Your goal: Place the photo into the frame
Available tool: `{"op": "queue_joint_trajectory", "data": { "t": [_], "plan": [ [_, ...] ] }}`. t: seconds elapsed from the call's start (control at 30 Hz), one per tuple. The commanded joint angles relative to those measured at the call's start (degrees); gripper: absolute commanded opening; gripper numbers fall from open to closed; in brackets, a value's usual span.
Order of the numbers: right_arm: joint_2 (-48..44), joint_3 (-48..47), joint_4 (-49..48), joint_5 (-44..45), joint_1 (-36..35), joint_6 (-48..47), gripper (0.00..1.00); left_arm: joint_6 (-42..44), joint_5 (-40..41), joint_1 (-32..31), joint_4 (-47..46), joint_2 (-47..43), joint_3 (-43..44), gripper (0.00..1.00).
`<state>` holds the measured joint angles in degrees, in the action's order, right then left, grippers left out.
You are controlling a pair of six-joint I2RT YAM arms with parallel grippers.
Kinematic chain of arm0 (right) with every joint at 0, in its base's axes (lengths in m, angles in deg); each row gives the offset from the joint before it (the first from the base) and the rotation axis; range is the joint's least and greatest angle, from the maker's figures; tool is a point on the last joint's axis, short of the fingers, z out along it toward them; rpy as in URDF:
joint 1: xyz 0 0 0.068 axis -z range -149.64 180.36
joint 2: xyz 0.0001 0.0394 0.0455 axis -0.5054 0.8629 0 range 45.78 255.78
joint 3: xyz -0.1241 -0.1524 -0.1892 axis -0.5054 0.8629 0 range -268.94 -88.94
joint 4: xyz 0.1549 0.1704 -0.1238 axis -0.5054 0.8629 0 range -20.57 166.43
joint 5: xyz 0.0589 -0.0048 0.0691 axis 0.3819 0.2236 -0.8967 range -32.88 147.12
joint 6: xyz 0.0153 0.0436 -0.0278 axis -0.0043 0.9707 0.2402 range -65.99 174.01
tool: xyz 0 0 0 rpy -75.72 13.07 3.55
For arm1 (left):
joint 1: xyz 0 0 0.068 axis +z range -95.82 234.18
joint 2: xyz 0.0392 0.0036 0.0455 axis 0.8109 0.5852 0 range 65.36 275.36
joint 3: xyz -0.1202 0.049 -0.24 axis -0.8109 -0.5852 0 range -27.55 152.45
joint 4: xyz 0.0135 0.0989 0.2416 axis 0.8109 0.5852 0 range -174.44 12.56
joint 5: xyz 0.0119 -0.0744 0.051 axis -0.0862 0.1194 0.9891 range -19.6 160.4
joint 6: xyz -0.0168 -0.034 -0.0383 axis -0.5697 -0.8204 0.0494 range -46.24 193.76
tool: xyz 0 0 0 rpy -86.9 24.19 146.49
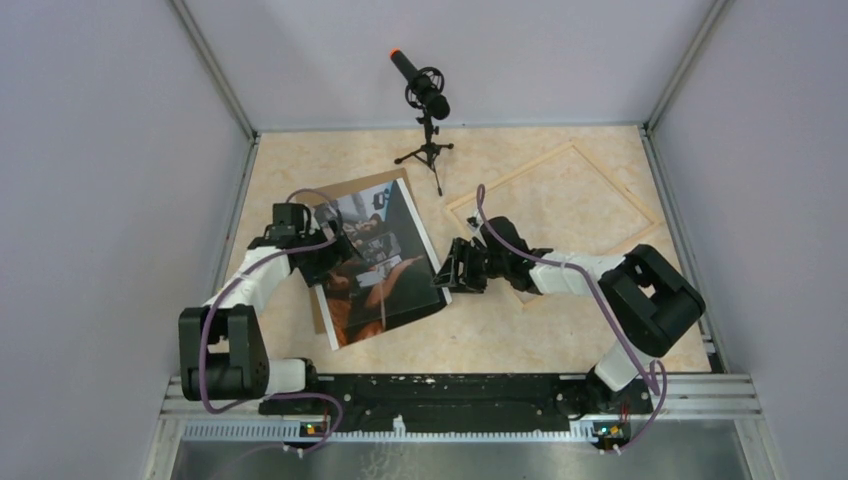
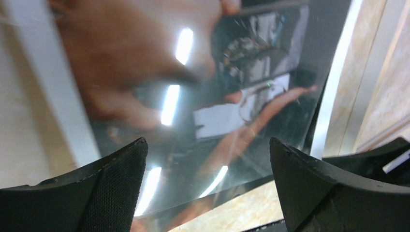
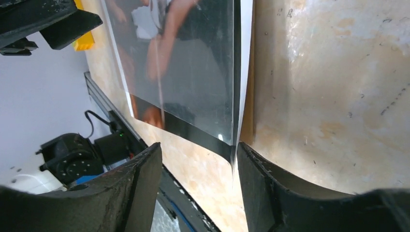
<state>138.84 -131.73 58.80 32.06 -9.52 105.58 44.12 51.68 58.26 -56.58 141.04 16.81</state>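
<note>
Straddling photo edge, right gripper released; left gripper gaping above photo; microphone standing far-centre; frame lying right.

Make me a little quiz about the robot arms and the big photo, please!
1. True or false: the photo already lies inside the frame.
2. Pick one: what stands at the far side of the table? A) a microphone B) a lamp C) a bottle
3. Fill in: the ____ gripper is at the photo's edge nearest the frame, with its fingers open.

Key
1. False: the photo and the frame lie apart.
2. A
3. Right: it is the right gripper.
</note>
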Motion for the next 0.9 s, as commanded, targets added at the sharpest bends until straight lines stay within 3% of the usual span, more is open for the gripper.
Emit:
{"op": "queue_joint_trajectory", "data": {
  "t": [0.0,0.23,0.47,0.87],
  "plan": [
    [-1.2,-2.7,5.7,3.3,-1.5,-3.3,0.61,-3.2,-1.6,-3.8,-5.3,0.8,-2.3,0.98],
    [-5.9,-2.9,12.6,7.8,-2.4,-7.1,0.66,-3.9,-0.3,-3.8,-6.4,3.2,-5.0,0.98],
    [-0.1,-2.1,0.4,-3.4,-3.3,-1.8,0.61,-3.9,1.8,-3.8,-7.4,2.2,-6.7,0.98],
    [7.4,0.1,-6.6,-3.4,-2.4,1.0,0.61,-3.4,2.0,-3.9,-7.4,3.5,-7.7,0.99]
  ]
}}
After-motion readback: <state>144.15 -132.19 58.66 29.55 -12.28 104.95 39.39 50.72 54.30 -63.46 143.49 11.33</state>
